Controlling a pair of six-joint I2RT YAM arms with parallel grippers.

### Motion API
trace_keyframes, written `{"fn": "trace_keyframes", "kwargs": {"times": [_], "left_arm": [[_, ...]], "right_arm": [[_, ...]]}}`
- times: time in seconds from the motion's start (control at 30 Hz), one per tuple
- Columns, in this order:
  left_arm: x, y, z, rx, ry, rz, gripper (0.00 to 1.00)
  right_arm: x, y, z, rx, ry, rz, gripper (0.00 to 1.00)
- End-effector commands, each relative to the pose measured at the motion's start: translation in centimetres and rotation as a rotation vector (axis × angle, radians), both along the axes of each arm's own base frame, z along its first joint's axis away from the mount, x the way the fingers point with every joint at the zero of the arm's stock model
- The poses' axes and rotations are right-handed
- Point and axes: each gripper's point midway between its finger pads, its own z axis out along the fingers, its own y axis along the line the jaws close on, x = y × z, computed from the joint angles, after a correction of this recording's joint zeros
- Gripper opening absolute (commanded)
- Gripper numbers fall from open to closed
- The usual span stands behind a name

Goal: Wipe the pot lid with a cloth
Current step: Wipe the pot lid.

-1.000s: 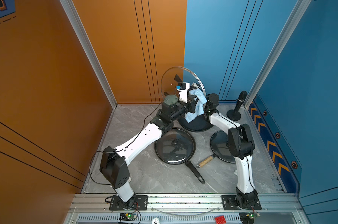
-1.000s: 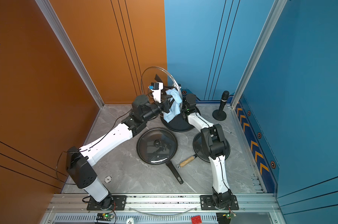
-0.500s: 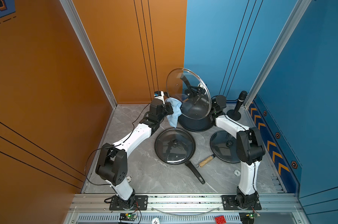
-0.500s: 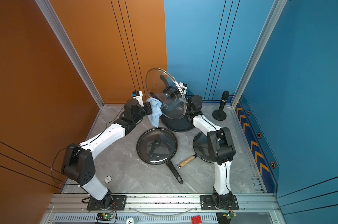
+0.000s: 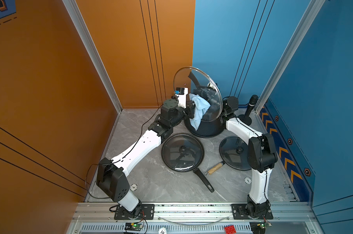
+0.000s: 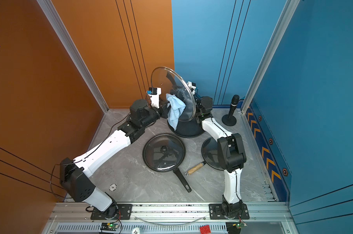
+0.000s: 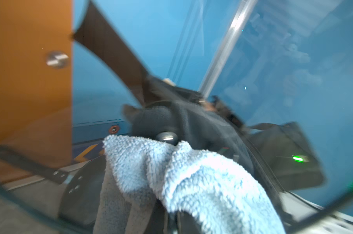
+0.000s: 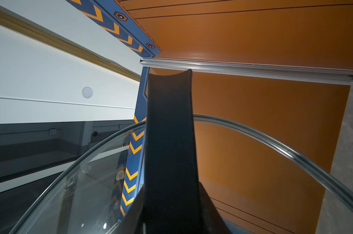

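Note:
The glass pot lid (image 5: 183,81) (image 6: 163,81) stands on edge in the air above a dark pot (image 5: 208,129) (image 6: 186,129). My right gripper (image 5: 205,94) (image 6: 182,94) (image 8: 171,222) is behind the glass, shut on the lid's black handle (image 8: 169,141) (image 7: 110,50). My left gripper (image 5: 191,107) (image 6: 166,108) (image 7: 175,222) is shut on the light-blue cloth (image 5: 200,107) (image 6: 176,109) (image 7: 191,178). The cloth is bunched against the lid's near face, around its middle, with a tail hanging down. The cloth hides the left fingertips.
A lidded black frying pan (image 5: 182,152) lies in front of the pot, handle (image 5: 204,180) toward the rail. A second lidded pan (image 5: 234,152) with a wooden handle (image 5: 214,168) lies under my right arm. A microphone stand (image 5: 250,109) is at the back right, near the walls.
Half a second ago my left gripper and the cloth sat lower, left of the lid's edge. They are now back up against the glass. The lid has risen slightly.

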Motion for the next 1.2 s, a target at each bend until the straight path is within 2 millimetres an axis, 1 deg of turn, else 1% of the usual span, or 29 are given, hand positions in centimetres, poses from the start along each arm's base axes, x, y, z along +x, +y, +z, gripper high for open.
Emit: {"fn": "trace_keyframes", "kwargs": {"times": [0.0,0.03,0.1,0.17,0.33,0.43,0.47,0.5,0.57,0.63,0.7,0.73,0.8,0.9,0.97,1.07,1.1,1.17], "left_arm": [[-3.5,-3.1,3.1,0.002,-0.102,-0.225,0.0],[-3.9,-4.0,2.6,0.026,-0.098,-0.268,0.0],[-4.1,-5.4,0.8,0.094,-0.062,-0.309,0.0],[-3.9,-6.1,-0.8,0.111,-0.024,-0.326,0.0],[-3.3,-6.4,-3.4,0.14,0.034,-0.322,0.0],[-2.4,-5.9,-5.2,0.172,0.076,-0.272,0.0],[-1.8,-5.6,-6.2,0.193,0.1,-0.24,0.0],[-0.8,-4.8,-7.5,0.224,0.134,-0.192,0.0],[1.3,-2.1,-9.9,0.237,0.227,-0.068,0.0],[2.6,0.6,-11.2,0.199,0.269,0.019,0.0],[3.5,3.5,-12.0,0.22,0.284,0.111,0.0],[3.7,4.6,-12.1,0.242,0.292,0.148,0.0],[4.3,6.7,-11.6,0.284,0.287,0.215,0.0],[5.0,9.3,-10.2,0.304,0.266,0.306,0.0],[5.1,10.6,-9.0,0.3,0.241,0.355,0.0],[4.4,11.5,-7.2,0.278,0.206,0.387,0.0],[4.0,11.5,-6.7,0.267,0.196,0.382,0.0],[3.2,10.9,-5.0,0.242,0.157,0.356,0.0]], "right_arm": [[-1.8,-0.2,4.7,0.063,-0.142,-0.005,0.05],[-1.8,0.0,4.6,0.065,-0.142,-0.003,0.04],[-1.8,0.4,4.5,0.063,-0.144,0.006,0.04],[-1.8,0.6,4.4,0.062,-0.14,0.007,0.04],[-2.0,0.9,4.2,0.061,-0.137,0.013,0.04],[-2.2,1.0,4.3,0.062,-0.142,0.011,0.04],[-2.3,1.0,4.4,0.061,-0.144,0.012,0.04],[-2.5,1.0,4.5,0.062,-0.145,0.012,0.04],[-2.9,0.9,4.7,0.061,-0.154,0.006,0.04],[-3.2,0.7,4.7,0.055,-0.157,-0.002,0.04],[-3.6,0.4,4.6,0.037,-0.158,-0.009,0.04],[-3.7,0.3,4.6,0.027,-0.156,-0.011,0.04],[-4.4,0.2,4.8,0.002,-0.168,-0.01,0.04],[-5.0,-0.4,5.2,-0.021,-0.192,-0.034,0.05],[-5.2,-0.8,5.5,-0.031,-0.207,-0.052,0.04],[-5.3,-1.0,5.6,-0.041,-0.213,-0.053,0.05],[-5.1,-0.9,5.3,-0.044,-0.206,-0.052,0.05],[-4.8,-0.9,5.2,-0.042,-0.197,-0.048,0.05]]}}
